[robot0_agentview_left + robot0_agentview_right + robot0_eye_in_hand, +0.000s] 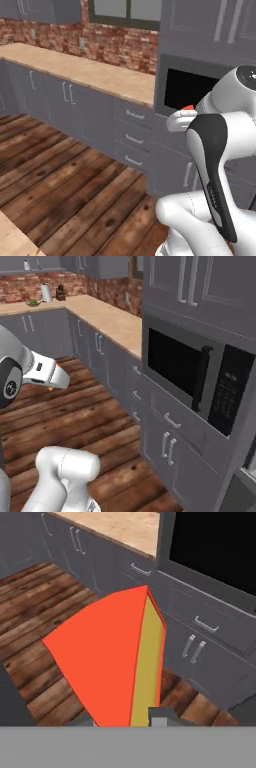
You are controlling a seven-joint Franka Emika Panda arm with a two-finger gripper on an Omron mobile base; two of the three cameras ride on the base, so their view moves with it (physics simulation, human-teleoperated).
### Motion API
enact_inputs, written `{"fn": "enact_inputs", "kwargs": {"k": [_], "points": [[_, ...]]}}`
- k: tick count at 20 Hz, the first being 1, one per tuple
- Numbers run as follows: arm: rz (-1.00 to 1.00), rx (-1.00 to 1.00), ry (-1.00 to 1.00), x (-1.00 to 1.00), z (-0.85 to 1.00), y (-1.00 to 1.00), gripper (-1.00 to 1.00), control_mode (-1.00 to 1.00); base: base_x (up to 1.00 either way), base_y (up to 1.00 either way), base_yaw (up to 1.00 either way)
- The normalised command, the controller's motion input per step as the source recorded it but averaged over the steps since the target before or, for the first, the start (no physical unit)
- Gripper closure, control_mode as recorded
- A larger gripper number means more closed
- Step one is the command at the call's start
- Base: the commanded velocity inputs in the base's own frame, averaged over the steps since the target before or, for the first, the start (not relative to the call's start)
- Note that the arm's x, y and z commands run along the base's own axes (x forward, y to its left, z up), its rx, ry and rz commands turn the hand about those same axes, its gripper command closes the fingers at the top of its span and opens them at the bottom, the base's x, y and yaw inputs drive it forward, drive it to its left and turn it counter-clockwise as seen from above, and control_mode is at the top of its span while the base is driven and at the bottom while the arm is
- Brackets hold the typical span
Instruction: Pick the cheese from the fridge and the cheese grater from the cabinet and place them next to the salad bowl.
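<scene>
Above the wooden floor (pixel 35 627), beside the grey drawers (pixel 200 624): gripper (pixel 122 722) grasping the cheese (pixel 107 662), red rind facing the hand camera.

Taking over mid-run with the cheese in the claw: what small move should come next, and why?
Probably keep the claw shut and carry on toward the salad bowl, which sits far off on the counter near the corner. The cheese is gripped in the hand view, hanging over bare wooden floor, nowhere to set it.
</scene>
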Motion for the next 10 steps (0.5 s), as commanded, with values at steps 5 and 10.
{"fn": "enact_inputs", "kwargs": {"k": [5, 10], "points": [[0.0, 0.0, 0.0, 0.0, 0.0, 0.0, 1.0, 1.0, 1.0, -0.2, 0.29], [0.0, 0.0, 0.0, 0.0, 0.0, 0.0, 1.0, 1.0, 1.0, -0.36, 0.27]]}}
